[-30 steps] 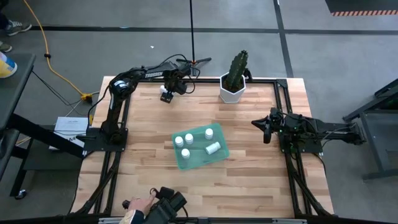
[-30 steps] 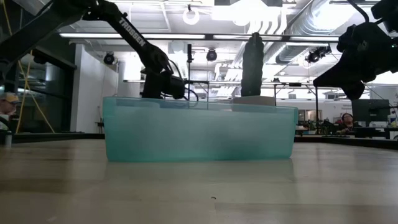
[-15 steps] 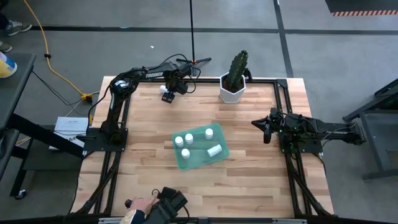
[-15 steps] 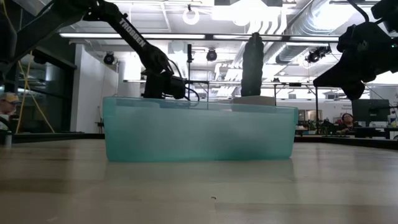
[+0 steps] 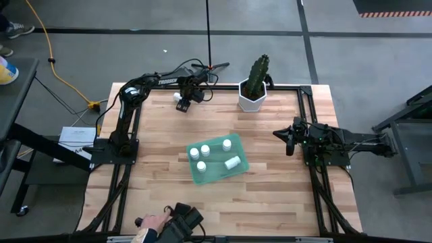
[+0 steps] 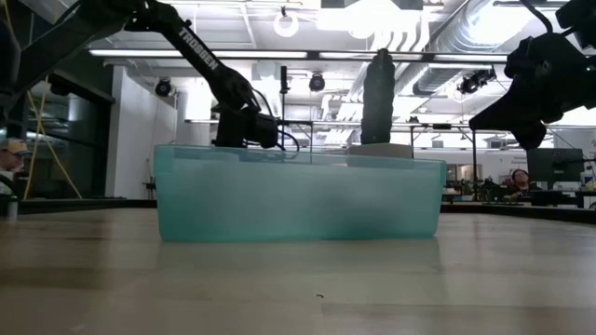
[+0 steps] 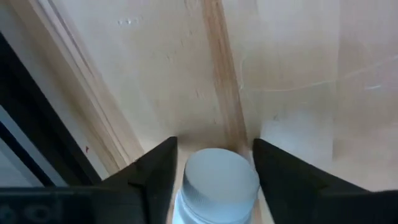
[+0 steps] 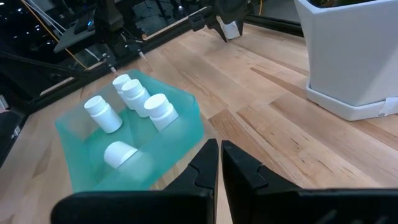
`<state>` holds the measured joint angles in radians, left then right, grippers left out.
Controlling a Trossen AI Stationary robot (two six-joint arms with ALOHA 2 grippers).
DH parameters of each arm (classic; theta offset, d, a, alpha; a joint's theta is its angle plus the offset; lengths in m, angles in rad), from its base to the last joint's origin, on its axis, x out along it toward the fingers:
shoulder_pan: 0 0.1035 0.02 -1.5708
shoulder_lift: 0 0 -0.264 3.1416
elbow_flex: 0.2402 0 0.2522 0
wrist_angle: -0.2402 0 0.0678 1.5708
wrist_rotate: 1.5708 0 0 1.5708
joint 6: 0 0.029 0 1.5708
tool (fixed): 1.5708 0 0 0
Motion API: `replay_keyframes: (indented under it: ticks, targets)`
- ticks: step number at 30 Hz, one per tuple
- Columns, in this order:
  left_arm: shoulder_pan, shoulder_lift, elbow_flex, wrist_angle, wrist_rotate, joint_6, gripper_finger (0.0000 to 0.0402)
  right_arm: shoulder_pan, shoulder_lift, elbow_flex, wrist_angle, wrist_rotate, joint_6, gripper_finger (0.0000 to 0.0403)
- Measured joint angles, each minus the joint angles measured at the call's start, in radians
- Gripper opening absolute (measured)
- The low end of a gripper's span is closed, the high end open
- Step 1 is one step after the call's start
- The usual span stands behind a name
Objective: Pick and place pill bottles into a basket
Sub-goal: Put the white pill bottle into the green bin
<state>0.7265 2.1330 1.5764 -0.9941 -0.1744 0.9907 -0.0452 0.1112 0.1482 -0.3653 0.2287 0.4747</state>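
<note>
While the left gripper (image 7: 211,165) reaches down at the far edge of the light wooden table (image 5: 270,189), its fingers (image 7: 158,171) straddle a small white capped pill bottle (image 7: 221,186), one at each side, not visibly clamped. Five more white pill bottles (image 5: 205,150) sit in the shallow translucent teal-green plastic basket (image 5: 202,174) mid-table, four upright and one lying down. Off at the table's right side, the right gripper (image 8: 219,163) hovers with fingers pressed together, empty. A white hexagonal cactus pot (image 5: 252,100) stands at the far edge.
</note>
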Motion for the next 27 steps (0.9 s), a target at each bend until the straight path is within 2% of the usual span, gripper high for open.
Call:
replay_keyframes:
  ticks: [7,12,17,27]
  targets:
    - [0.0,0.0,0.0,-0.022,-0.06,-0.019,0.0319,0.0,0.0,0.0,0.0,0.0,0.0,0.0012]
    - [0.0,0.0,0.0,-0.03,-0.065,-0.031,0.0338,0.0,0.0,0.0,0.0,0.0,0.0,0.0012]
    - [0.0,0.0,0.0,-0.03,-0.063,-0.03,0.032,0.0,0.0,0.0,0.0,0.0,0.001,0.0012]
    - [0.0,0.0,0.0,-0.029,-0.049,-0.027,0.0231,0.0,0.0,0.0,0.0,0.0,0.001,0.0012]
